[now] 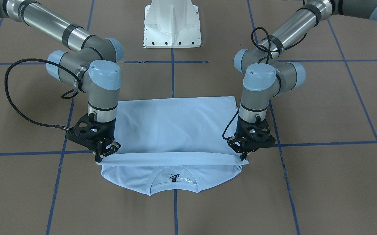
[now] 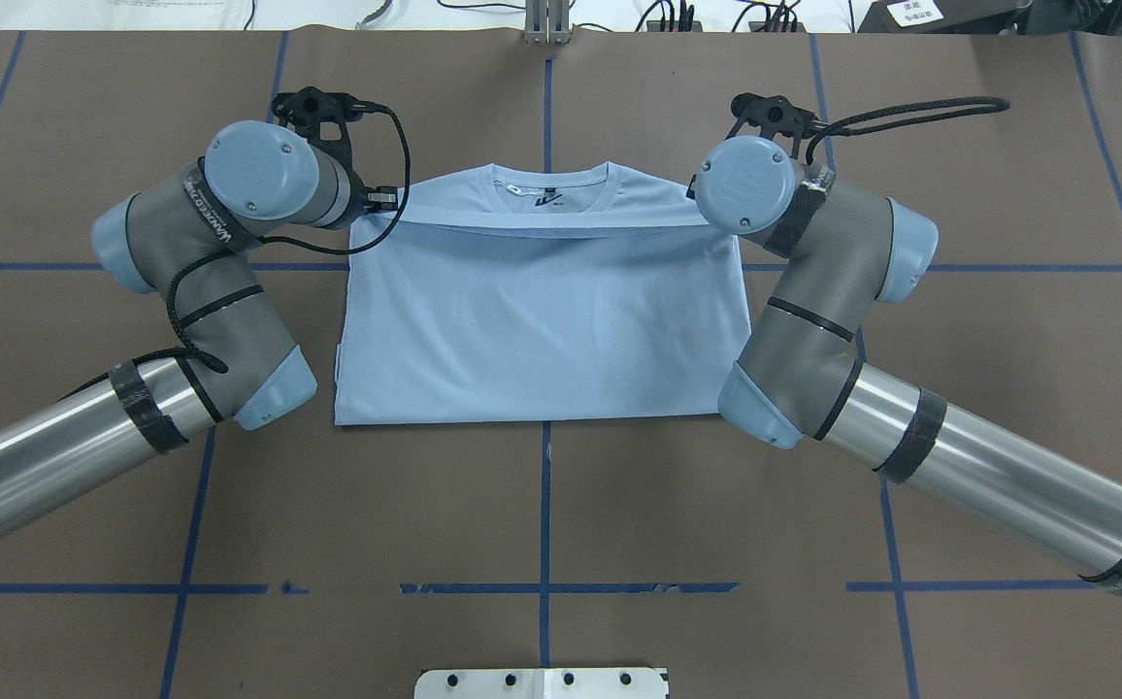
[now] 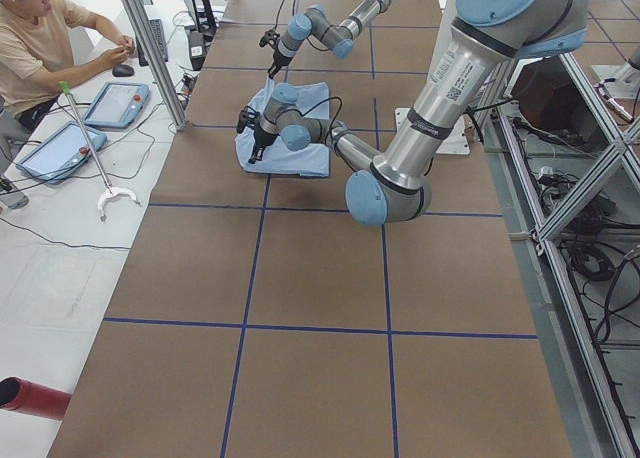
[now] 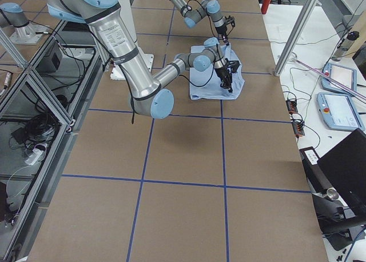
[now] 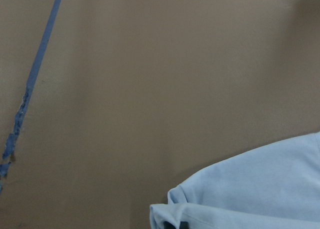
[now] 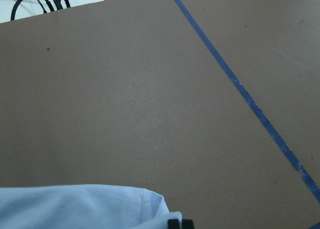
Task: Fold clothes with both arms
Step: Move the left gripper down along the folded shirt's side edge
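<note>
The light blue T-shirt (image 1: 175,127) lies flat on the brown table, its lower part folded up towards the collar (image 2: 549,194). The dark neck label (image 1: 174,178) shows inside the collar. The folded-over edge stretches taut between both grippers, slightly above the cloth under it. My left gripper (image 1: 243,157) is shut on one end of that edge. My right gripper (image 1: 101,159) is shut on the other end. In the overhead view the wrists partly hide both grippers. Each wrist view shows a bunched shirt corner (image 5: 260,189) (image 6: 75,206) at the bottom.
The white pedestal base (image 1: 172,24) stands behind the shirt. Blue tape lines (image 2: 545,456) cross the brown table. A seated person (image 3: 40,38) and two tablets (image 3: 115,103) are at a side bench beyond the far table edge.
</note>
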Controlling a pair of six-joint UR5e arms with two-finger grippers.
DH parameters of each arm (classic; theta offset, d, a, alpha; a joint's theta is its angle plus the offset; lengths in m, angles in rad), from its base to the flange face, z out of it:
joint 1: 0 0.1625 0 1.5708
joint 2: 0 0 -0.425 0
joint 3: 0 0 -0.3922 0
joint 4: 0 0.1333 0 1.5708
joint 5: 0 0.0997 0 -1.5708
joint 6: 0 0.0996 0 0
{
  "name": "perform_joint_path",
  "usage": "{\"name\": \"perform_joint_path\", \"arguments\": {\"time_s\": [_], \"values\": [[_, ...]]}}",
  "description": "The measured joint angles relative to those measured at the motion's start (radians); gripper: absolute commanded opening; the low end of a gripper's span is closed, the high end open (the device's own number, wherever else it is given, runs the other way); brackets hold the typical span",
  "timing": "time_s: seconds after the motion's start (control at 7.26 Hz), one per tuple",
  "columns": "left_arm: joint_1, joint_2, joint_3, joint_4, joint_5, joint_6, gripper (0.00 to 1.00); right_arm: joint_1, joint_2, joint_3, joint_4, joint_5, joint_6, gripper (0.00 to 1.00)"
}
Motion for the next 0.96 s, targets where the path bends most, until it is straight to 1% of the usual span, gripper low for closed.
{"name": "perform_joint_path", "arguments": {"time_s": [0.14, 0.28, 0.41, 0.55, 0.69, 0.83, 0.96], "values": [[0.0, 0.003, -0.006, -0.004, 0.0, 0.004, 1.0, 0.0, 0.0, 0.001, 0.001, 0.0, -0.018, 1.0], [0.0, 0.019, -0.037, -0.013, -0.003, 0.006, 1.0, 0.0, 0.004, 0.005, 0.003, 0.001, -0.04, 1.0], [0.001, 0.05, -0.108, -0.023, -0.012, 0.023, 1.0, 0.006, 0.009, 0.013, 0.012, 0.016, -0.08, 1.0], [0.003, 0.094, -0.202, -0.029, -0.042, 0.056, 1.0, 0.018, 0.009, 0.019, 0.038, 0.059, -0.132, 1.0], [0.015, 0.136, -0.282, -0.04, -0.079, 0.05, 1.0, 0.033, 0.005, 0.023, 0.072, 0.106, -0.169, 1.0], [0.042, 0.16, -0.337, -0.061, -0.091, -0.025, 1.0, 0.045, 0.003, 0.026, 0.09, 0.136, -0.193, 1.0], [0.067, 0.17, -0.367, -0.078, -0.075, -0.108, 1.0, 0.057, 0.002, 0.031, 0.098, 0.16, -0.217, 1.0]]}}
